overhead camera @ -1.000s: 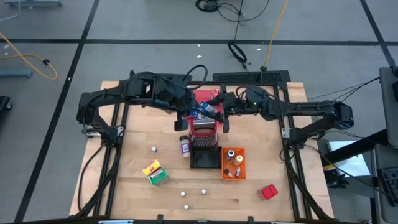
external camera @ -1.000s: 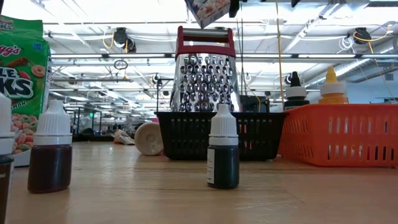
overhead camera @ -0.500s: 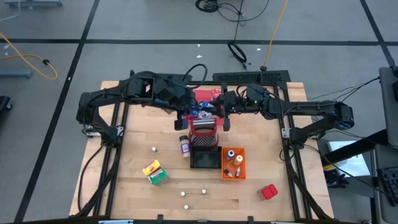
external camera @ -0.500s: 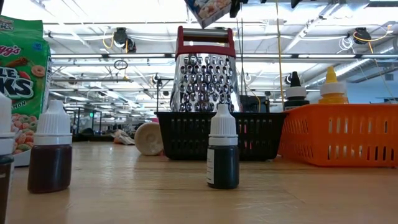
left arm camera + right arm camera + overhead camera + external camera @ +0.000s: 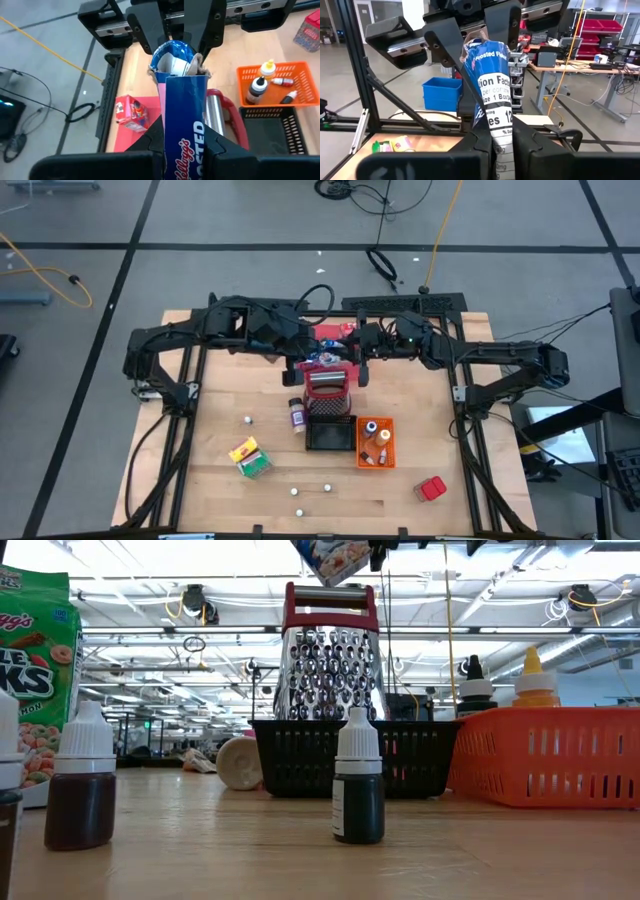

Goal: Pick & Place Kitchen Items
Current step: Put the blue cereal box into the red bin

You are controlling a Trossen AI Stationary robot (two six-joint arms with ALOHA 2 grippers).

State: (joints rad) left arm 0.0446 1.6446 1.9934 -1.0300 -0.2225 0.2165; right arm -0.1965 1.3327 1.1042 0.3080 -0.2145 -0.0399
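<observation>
Nearest on the wooden worktop (image 5: 300,850), a small dark dropper bottle with a white cap (image 5: 359,790) stands in front of the red-handled steel box grater (image 5: 331,658). Above that grater, the left pincer (image 5: 184,145) and right pincer (image 5: 502,145) both clamp one blue cardboard cereal box (image 5: 183,131), held from opposite ends.

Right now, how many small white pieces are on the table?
4. One white piece lies left of the small bottle; three more sit near the table's front edge. Others may be hidden.
</observation>
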